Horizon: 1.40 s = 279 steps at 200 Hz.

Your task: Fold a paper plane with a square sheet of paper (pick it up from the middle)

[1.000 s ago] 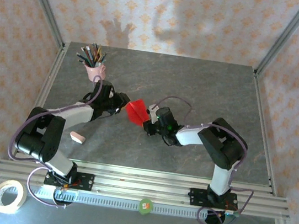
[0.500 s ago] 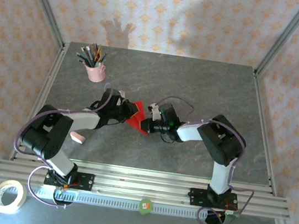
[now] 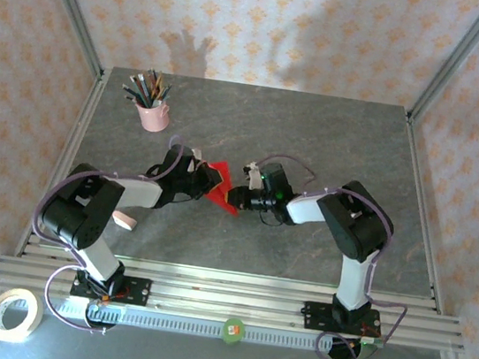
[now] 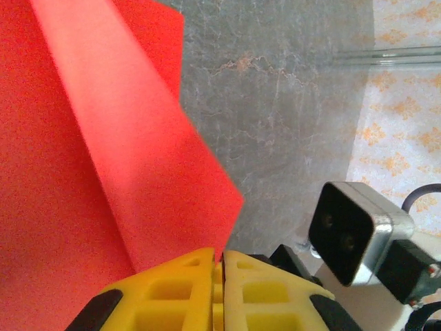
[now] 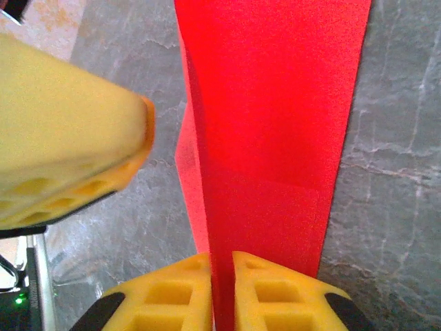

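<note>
The creased, bright red paper plane (image 3: 219,186) is near the middle of the grey stone-patterned tabletop (image 3: 334,139), between the two arms. The left tool (image 4: 217,261) is pinched together on one corner of it. The right tool (image 5: 221,261) is clamped on its folded ridge from the right.

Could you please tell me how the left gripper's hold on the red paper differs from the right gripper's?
The left gripper pinches the red paper near a pointed corner, the sheet spreading to one side; the right gripper clamps a long folded strip running straight out ahead of it. The left jaws look pressed almost together; the right jaws show a thin gap filled with paper. Both are shut on the same paper, from opposite sides.
</note>
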Each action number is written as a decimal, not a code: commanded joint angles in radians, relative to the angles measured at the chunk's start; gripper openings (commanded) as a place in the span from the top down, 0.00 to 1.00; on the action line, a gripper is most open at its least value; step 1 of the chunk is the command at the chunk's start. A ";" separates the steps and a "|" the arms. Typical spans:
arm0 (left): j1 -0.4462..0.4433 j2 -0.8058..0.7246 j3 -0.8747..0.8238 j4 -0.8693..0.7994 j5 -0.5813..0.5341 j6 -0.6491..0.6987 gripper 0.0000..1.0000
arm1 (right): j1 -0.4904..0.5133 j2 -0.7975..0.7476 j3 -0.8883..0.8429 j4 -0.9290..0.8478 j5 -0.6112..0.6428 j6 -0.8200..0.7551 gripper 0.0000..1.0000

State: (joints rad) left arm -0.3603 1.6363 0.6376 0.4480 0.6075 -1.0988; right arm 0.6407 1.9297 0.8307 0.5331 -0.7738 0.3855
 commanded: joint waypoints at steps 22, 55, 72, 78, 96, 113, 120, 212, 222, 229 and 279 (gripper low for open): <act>-0.007 0.056 0.003 0.080 0.053 0.013 0.88 | -0.019 0.021 -0.024 0.073 -0.051 0.054 0.86; -0.012 0.084 0.028 0.097 0.075 0.016 0.88 | -0.022 0.031 -0.018 0.061 -0.055 0.058 0.86; -0.013 0.089 0.028 0.122 0.083 0.007 0.88 | -0.022 0.035 -0.012 0.039 -0.052 0.055 0.86; -0.012 0.089 0.027 0.126 0.083 0.007 0.88 | -0.022 0.037 -0.008 0.030 -0.049 0.052 0.86; -0.014 0.084 0.022 0.130 0.080 0.010 0.88 | -0.024 0.040 -0.002 0.015 -0.047 0.049 0.86; -0.012 0.075 0.017 0.141 0.079 0.011 0.88 | -0.024 0.045 0.003 0.004 -0.048 0.049 0.86; -0.013 0.071 0.014 0.141 0.075 0.013 0.88 | -0.024 0.047 0.005 0.001 -0.047 0.049 0.86; -0.013 0.128 0.061 0.115 0.071 0.022 0.88 | -0.027 0.043 0.021 -0.024 -0.055 0.042 0.84; -0.012 0.137 0.067 0.114 0.072 0.018 0.88 | -0.027 0.039 0.022 -0.029 -0.055 0.041 0.83; -0.014 0.142 0.068 0.120 0.072 0.016 0.89 | -0.027 0.036 0.024 -0.031 -0.057 0.041 0.83; -0.013 0.159 0.085 0.090 0.060 0.027 0.89 | -0.034 -0.003 0.023 -0.075 -0.052 0.039 0.73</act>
State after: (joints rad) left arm -0.3676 1.7737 0.6895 0.5468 0.6735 -1.0985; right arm 0.6178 1.9511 0.8471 0.5282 -0.8532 0.4305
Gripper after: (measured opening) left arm 0.113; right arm 0.247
